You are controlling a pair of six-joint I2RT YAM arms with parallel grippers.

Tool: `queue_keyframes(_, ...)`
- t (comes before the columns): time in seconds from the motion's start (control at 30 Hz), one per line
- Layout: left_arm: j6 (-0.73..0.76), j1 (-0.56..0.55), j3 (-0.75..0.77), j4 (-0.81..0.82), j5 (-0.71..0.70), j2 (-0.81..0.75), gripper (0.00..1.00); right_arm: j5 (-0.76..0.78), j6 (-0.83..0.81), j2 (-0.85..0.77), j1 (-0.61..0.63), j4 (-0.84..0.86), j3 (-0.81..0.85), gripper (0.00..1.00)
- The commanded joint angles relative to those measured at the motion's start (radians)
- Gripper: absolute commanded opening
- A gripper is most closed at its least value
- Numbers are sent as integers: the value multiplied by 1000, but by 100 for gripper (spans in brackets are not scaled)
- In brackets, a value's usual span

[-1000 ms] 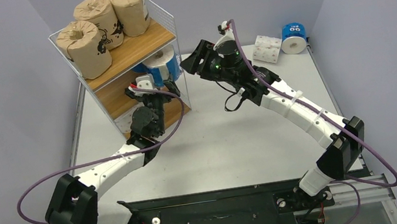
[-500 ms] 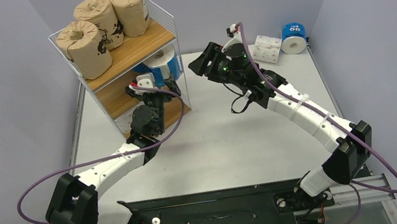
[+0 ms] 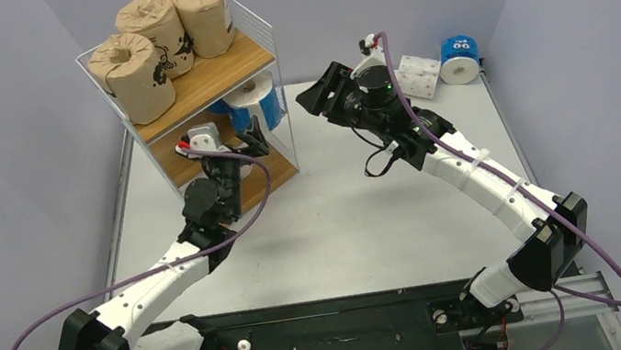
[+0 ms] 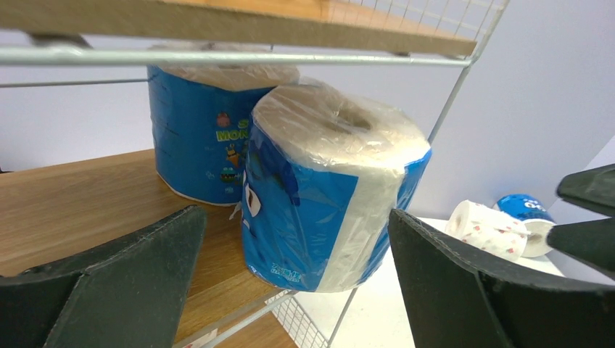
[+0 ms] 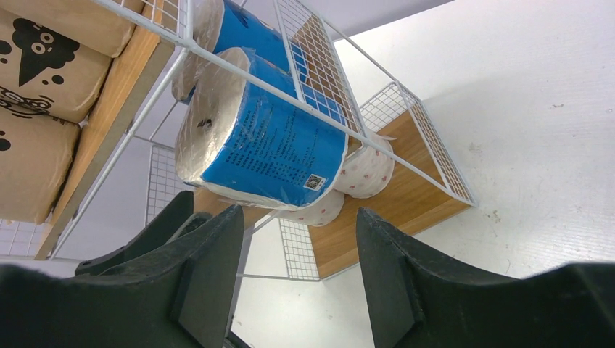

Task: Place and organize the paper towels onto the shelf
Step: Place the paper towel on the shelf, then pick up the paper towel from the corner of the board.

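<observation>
The shelf [image 3: 221, 69] stands at the back left. Three brown-wrapped paper towels [image 3: 160, 32] fill its top board. Two blue-wrapped rolls [image 3: 256, 99] stand on the middle board; in the left wrist view the front one [image 4: 326, 188] overhangs the board's [image 4: 72, 196] edge, the other [image 4: 192, 138] behind it. My left gripper [image 3: 255, 135] [image 4: 296, 217] is open and empty, just in front of the front blue roll. My right gripper [image 3: 318, 98] [image 5: 297, 214] is open and empty, right of the shelf. Two white dotted rolls [image 5: 366, 174] lie on the bottom board.
A white dotted roll [image 3: 417, 76] and a blue roll [image 3: 459, 59] lie on the table [image 3: 341, 217] at the back right, also in the left wrist view [image 4: 489, 228]. The shelf's wire side [image 5: 319, 69] is between my right gripper and the blue rolls.
My left arm has risen a little at the middle board, its wrist swinging left. My right gripper has moved right, away from the shelf.
</observation>
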Motion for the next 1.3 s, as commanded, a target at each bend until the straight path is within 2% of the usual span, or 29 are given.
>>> queue_keyframes(0.0, -26, -1, -17, -37, 35, -69, 96, -5, 10, -41, -5, 40, 3, 54)
queue_keyframes(0.37, 10, -82, -108, -160, 97, -244, 96, 19, -30, -91, -9, 13, -45, 54)
queue_keyframes(0.73, 0, -330, -162, -348, 41, -397, 96, 55, -76, -177, -49, -6, -140, 53)
queue_keyframes(1.03, -209, -529, -290, -572, -82, -548, 100, 35, -94, -99, -22, 39, -110, 42)
queue_keyframes(1.13, -285, -582, -323, -674, -122, -582, 91, 12, -95, -54, -7, 51, -67, 41)
queue_keyframes(1.27, -359, -672, -378, -715, -197, -597, 87, -7, -94, 11, 13, 67, -12, 40)
